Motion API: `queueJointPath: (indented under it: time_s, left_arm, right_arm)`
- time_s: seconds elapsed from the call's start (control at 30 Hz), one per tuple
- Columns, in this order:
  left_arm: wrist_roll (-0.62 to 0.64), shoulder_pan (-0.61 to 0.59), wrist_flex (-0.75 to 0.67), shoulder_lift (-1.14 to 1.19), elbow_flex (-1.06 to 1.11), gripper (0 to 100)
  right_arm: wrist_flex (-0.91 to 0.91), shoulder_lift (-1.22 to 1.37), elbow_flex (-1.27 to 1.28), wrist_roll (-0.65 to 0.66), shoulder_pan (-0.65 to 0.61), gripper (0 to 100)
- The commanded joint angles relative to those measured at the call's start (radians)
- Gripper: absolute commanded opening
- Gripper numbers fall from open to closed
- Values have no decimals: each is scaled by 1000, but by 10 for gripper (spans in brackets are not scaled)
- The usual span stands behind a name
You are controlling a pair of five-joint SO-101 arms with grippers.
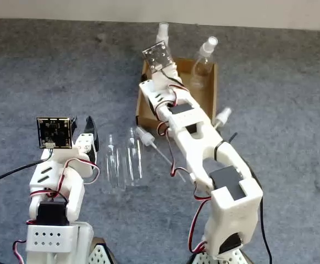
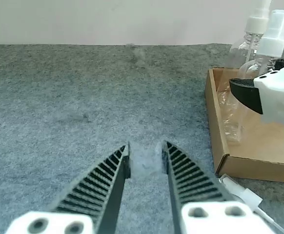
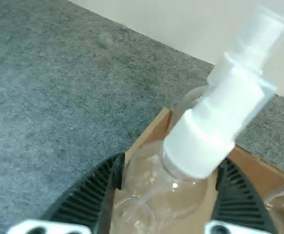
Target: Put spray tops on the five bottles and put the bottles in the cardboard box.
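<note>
My right gripper is part open around a clear bottle with a white spray top in the cardboard box. From above, that bottle's top sticks out past the box. A second capped bottle stands in the box. Two bare bottles lie side by side on the carpet, with a loose spray top beside them. My left gripper is nearly shut over bare carpet, left of the box.
Another loose spray top lies just right of the box. Grey carpet covers the table, with a pale wall along the far edge. The right arm stretches from the front edge to the box.
</note>
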Motion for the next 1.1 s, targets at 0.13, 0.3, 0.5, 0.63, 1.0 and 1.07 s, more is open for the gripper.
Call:
queueJointPath:
  time_s: [0.13, 0.3, 0.5, 0.63, 1.0, 1.07]
  left_arm:
    - [3, 18, -23, -2, -4, 74]
    - [3, 18, -23, -1, -4, 74]
    - [3, 18, -23, -1, -4, 74]
    - [3, 18, -23, -1, -4, 74]
    - [3, 18, -23, -1, -4, 74]
    - [3, 18, -23, -1, -4, 74]
  right_arm:
    - [-12, -21, -54, 12, -10, 257]
    - [45, -22, -58, 14, -7, 257]
    - [56, -88, -58, 12, -7, 257]
    - [58, -107, -54, 14, -10, 257]
    - [59, -134, -59, 12, -5, 257]
    - [59, -173, -58, 11, -7, 257]
